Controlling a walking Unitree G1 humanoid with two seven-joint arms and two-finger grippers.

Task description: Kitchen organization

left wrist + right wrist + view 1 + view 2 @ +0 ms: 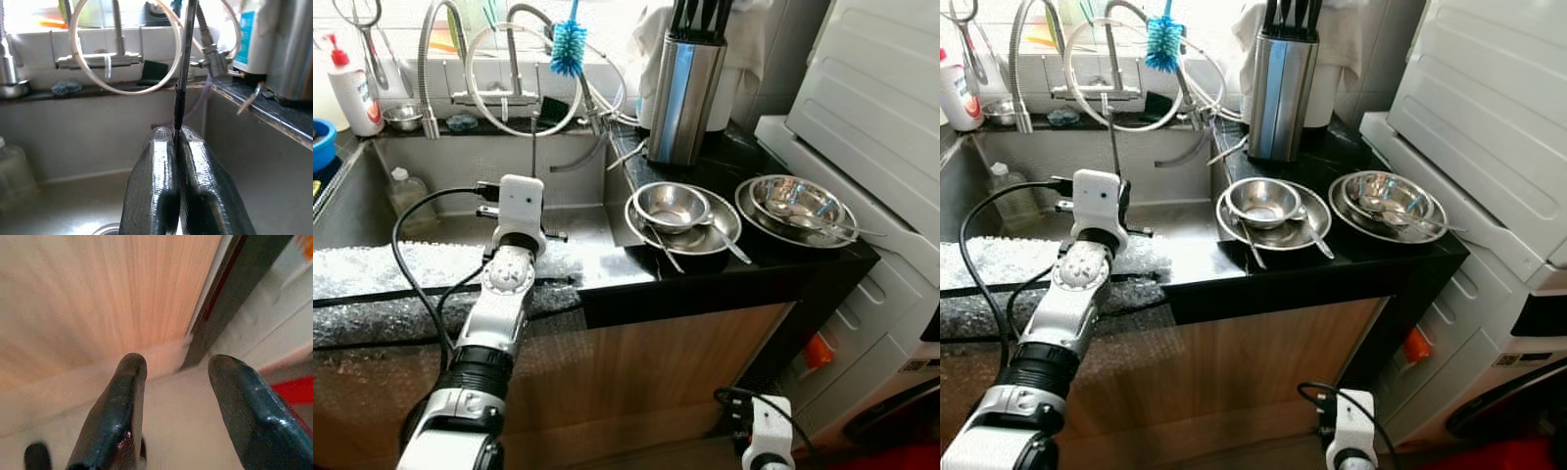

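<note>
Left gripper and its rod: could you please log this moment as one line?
left gripper: shut on thin dark rod, upright over sink | right gripper: open, idle low by cabinet

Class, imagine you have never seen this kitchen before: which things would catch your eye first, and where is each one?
First, the left claw, raised over the steel sink and shut on a thin upright rod, with a blue bottle brush behind it by the tap. Next, stacked steel bowls and spoons on the black counter beside the sink, with a knife block behind them.
</note>
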